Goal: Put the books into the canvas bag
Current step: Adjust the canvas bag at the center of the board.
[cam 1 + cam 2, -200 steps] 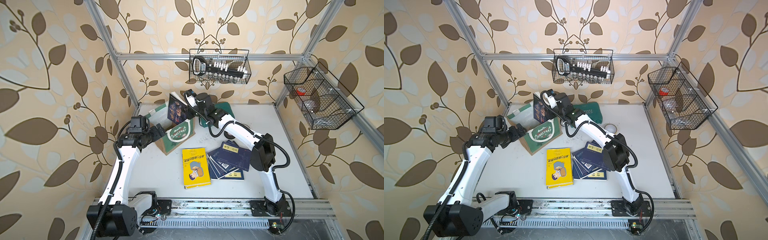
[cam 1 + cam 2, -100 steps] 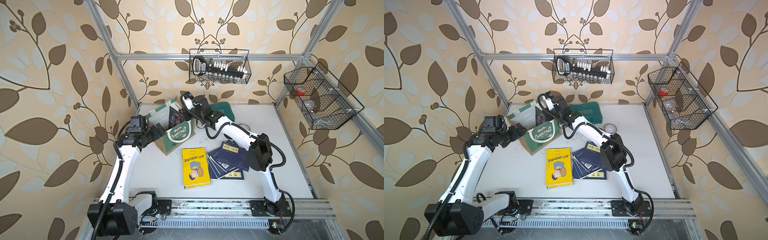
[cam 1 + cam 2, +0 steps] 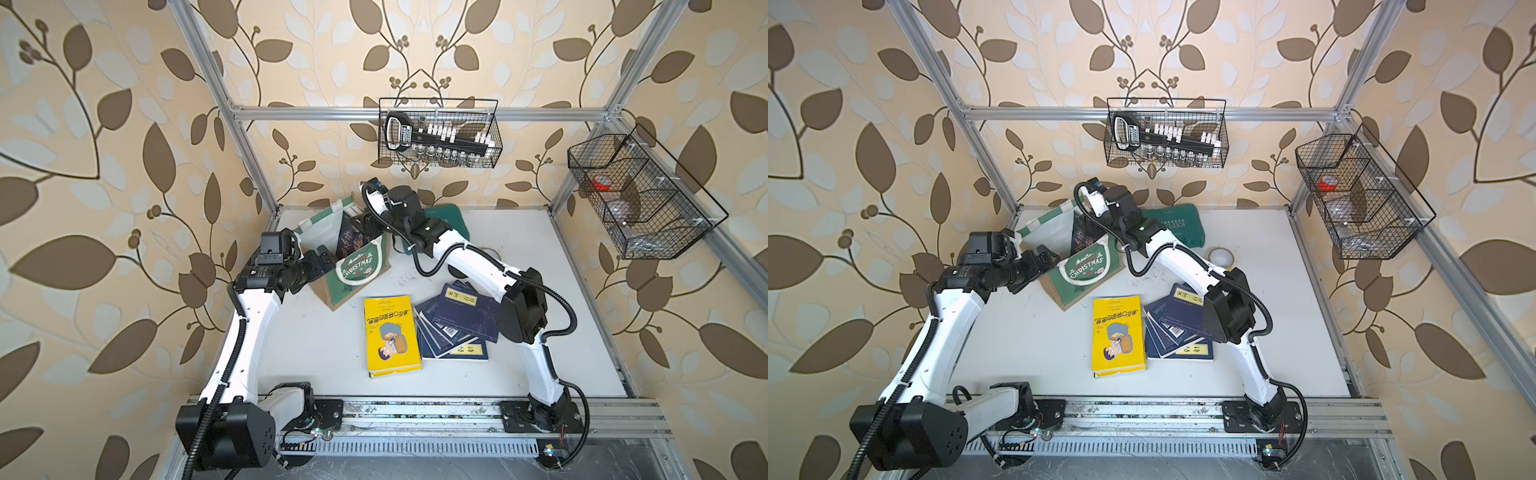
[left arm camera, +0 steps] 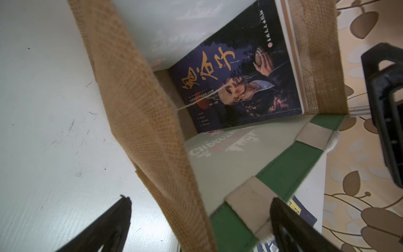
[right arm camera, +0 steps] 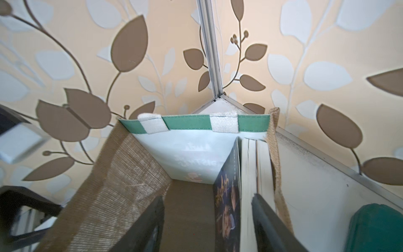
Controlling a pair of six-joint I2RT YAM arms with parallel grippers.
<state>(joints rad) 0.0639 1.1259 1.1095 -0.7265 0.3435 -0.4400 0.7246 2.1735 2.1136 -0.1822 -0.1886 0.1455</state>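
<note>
Observer: Tabletop [image 3: 324, 345] white. On it the canvas bag [image 3: 353, 270] stands at the back-left corner, mouth up. A yellow book [image 3: 392, 334] and fanned navy books [image 3: 457, 324] lie flat near the middle, not yet packed.

Recorder: Change over the last second?

Observer: A second ago the right end effector [image 3: 365, 222] held the dark book [image 4: 235, 83] above the bag's mouth. Now the book is down inside and the jaws have parted, one plainly clear of the cover. It looks released. One more is in, and the flat ones remain.

Recorder: And the left end effector [image 4: 200, 199]? How does the book lie?

Observer: Spread wide astride the bag's burlap side wall, gripping nothing. The dark book stands on its short edge, long axis running from bag floor to mouth. Its cover faces the bag's hollow, its back against other books at the opposite burlap wall.
</note>
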